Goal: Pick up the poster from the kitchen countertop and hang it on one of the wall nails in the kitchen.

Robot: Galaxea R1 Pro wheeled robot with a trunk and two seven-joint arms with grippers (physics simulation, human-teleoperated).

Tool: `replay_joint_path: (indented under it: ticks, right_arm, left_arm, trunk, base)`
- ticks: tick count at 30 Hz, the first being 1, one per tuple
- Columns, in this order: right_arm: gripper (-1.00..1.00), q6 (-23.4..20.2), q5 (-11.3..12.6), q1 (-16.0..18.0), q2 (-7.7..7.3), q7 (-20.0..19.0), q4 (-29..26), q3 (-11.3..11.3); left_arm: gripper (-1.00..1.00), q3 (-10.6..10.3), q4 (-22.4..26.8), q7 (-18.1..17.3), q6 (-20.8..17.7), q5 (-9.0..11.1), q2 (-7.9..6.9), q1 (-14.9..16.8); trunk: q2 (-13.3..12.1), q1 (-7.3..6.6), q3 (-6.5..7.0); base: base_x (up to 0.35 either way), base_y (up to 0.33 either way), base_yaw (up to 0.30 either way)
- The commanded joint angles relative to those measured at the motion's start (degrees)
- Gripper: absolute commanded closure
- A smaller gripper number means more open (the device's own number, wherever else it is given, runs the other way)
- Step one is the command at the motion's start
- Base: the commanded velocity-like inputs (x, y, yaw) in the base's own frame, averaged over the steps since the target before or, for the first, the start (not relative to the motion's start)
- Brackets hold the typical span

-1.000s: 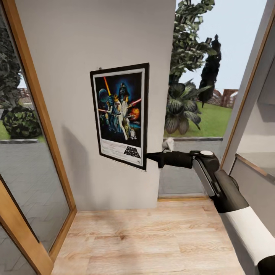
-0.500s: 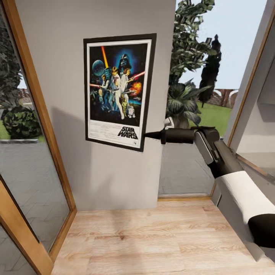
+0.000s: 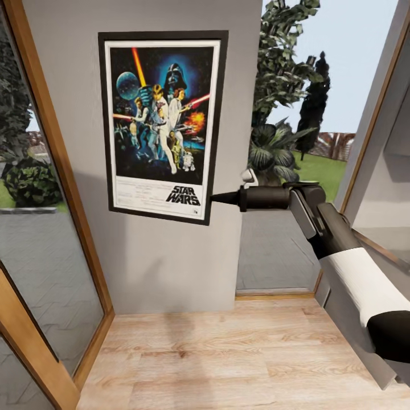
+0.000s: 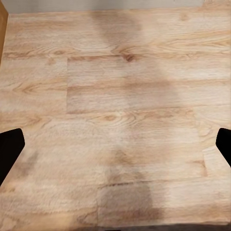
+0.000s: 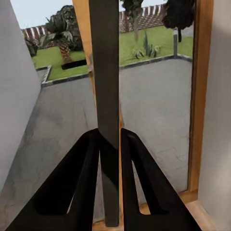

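The framed Star Wars poster (image 3: 162, 125) stands upright in front of the light-grey wall (image 3: 171, 262), well above the floor. My right gripper (image 3: 215, 199) is shut on the poster's lower right edge, with the arm reaching in from the right. In the right wrist view the poster (image 5: 104, 72) shows edge-on as a dark strip pinched between the two black fingers of the right gripper (image 5: 110, 137). My left gripper (image 4: 115, 147) hangs open over the wooden floor, holding nothing. A wall nail is hidden or out of view. The kitchen countertop is partly in view.
A glass door in a wooden frame (image 3: 54, 171) flanks the wall on the left. To the wall's right is a window onto a garden with a leafy plant (image 3: 273, 154). Another wooden frame (image 3: 367, 142) slants at the far right. Light wooden floor (image 3: 228, 353) lies below.
The right arm has lifted the poster up and to the left in front of the wall. The poster now faces me more squarely and looks larger.
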State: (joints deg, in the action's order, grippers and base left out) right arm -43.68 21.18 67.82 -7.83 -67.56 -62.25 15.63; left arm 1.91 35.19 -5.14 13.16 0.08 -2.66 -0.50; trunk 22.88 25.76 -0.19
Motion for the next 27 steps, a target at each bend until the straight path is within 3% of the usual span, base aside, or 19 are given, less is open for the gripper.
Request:
replay_joint_path:
  ticks: [1, 8, 15, 27]
  right_arm:
    - [1.00, -0.49, 0.47, 0.03, -0.06, -0.10, 0.03, 0.17]
    - [1.00, -0.34, 0.13, 0.07, -0.31, -0.54, 0.11, 0.44]
    - [1.00, -0.20, -1.69, 0.12, -0.46, -0.50, -0.33, 0.41]
    - [1.00, 1.38, -1.93, 0.12, -0.52, -0.47, -0.48, 0.37]
  left_arm:
    - [-1.00, 0.20, 0.05, -0.39, 0.05, 0.01, 0.02, -0.03]
    - [-1.00, 0.20, 0.05, -0.39, 0.06, 0.01, 0.02, -0.03]
    - [-1.00, 0.20, 0.05, -0.39, 0.11, 0.01, 0.02, -0.03]
    - [-1.00, 0.20, 0.05, -0.39, 0.20, 0.01, -0.01, -0.03]
  trunk:
    - [0.04, 0.02, -0.02]
    - [0.04, 0.02, -0.02]
    - [0.04, 0.02, -0.02]
    - [0.04, 0.02, -0.02]
  base:
    - [0.000, 0.000, 0.000]
    - [0.000, 0.000, 0.000]
    - [0.000, 0.000, 0.000]
    - [0.000, 0.000, 0.000]
